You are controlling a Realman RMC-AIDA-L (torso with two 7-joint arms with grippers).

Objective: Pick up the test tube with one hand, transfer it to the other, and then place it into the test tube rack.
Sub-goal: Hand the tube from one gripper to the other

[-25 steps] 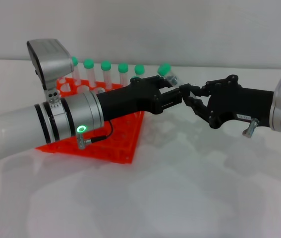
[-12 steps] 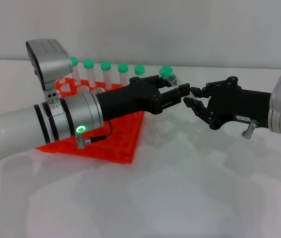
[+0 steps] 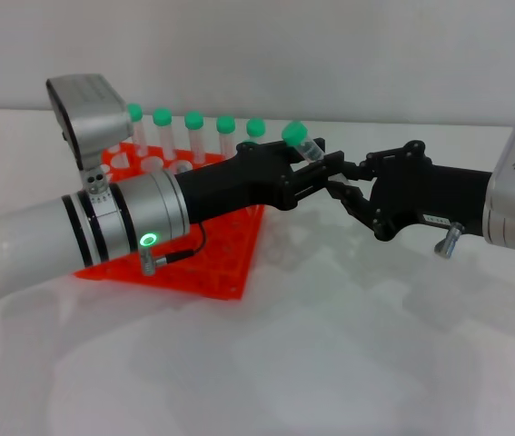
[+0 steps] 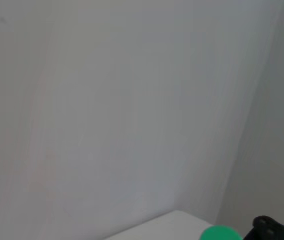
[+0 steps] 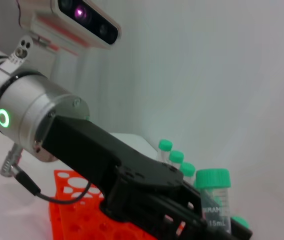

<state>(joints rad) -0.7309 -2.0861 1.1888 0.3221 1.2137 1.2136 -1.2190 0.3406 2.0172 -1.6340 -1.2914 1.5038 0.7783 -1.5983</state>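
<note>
Test tube [image 3: 301, 141] with its green cap sits tilted between my two grippers, above the table and just past the far right corner of the test tube rack [image 3: 212, 259]. My left gripper [image 3: 316, 173] has its long fingers closing around the tube; in the right wrist view the tube [image 5: 214, 200] stands upright in those black fingers. My right gripper [image 3: 348, 182] meets it fingertip to fingertip, fingers closed on the tube's lower end. Behind them, six more capped tubes [image 3: 193, 136] stand in the rack's back row. On the white table [image 3: 348, 345] the rack rests beneath my left forearm.
</note>
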